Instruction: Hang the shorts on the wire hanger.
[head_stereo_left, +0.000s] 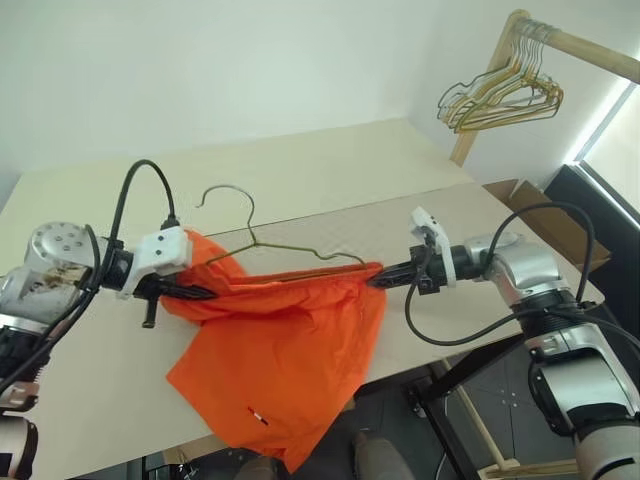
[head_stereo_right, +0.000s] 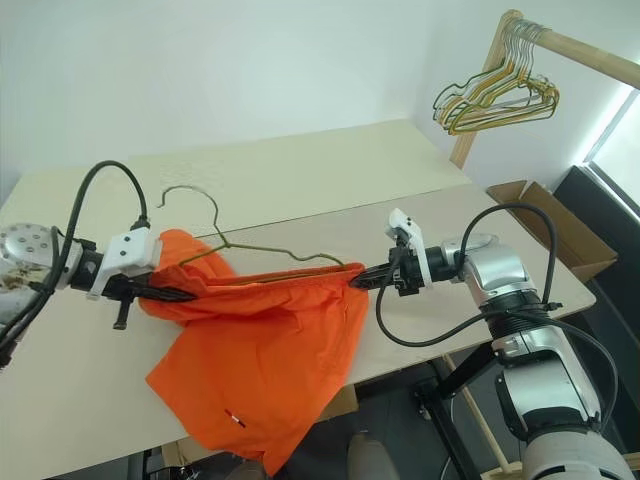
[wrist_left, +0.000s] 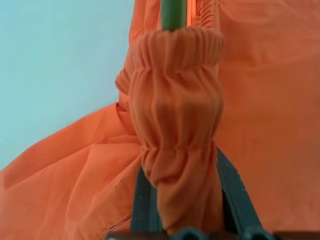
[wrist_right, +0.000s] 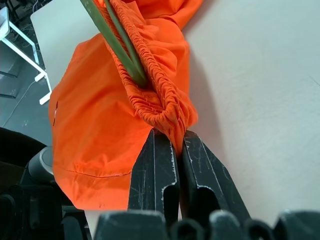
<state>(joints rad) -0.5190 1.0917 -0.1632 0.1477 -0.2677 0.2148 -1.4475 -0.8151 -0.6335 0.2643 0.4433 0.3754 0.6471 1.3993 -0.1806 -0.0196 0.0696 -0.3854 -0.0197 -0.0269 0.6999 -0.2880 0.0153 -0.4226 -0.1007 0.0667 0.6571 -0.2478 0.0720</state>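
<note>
The bright orange shorts (head_stereo_left: 280, 350) hang stretched between my two grippers above the table, with the legs drooping toward the front edge. The wire hanger (head_stereo_left: 285, 250) sits with its bar inside the gathered waistband, and its hook (head_stereo_left: 228, 195) stands up behind. My left gripper (head_stereo_left: 200, 292) is shut on the waistband's left end (wrist_left: 175, 150). At the right end, my right gripper (head_stereo_left: 382, 278) is shut on the waistband (wrist_right: 167, 112), where the olive wire (wrist_right: 117, 47) runs into the fabric. A small white tag (head_stereo_left: 258, 415) shows near the lower hem.
The beige table (head_stereo_left: 330, 170) reaches back to the wall. A bunch of gold and green wire hangers (head_stereo_left: 500, 95) hangs from a wooden rail at the back right. A cardboard box (head_stereo_left: 545, 220) stands right of the table. The table's front edge lies under the shorts.
</note>
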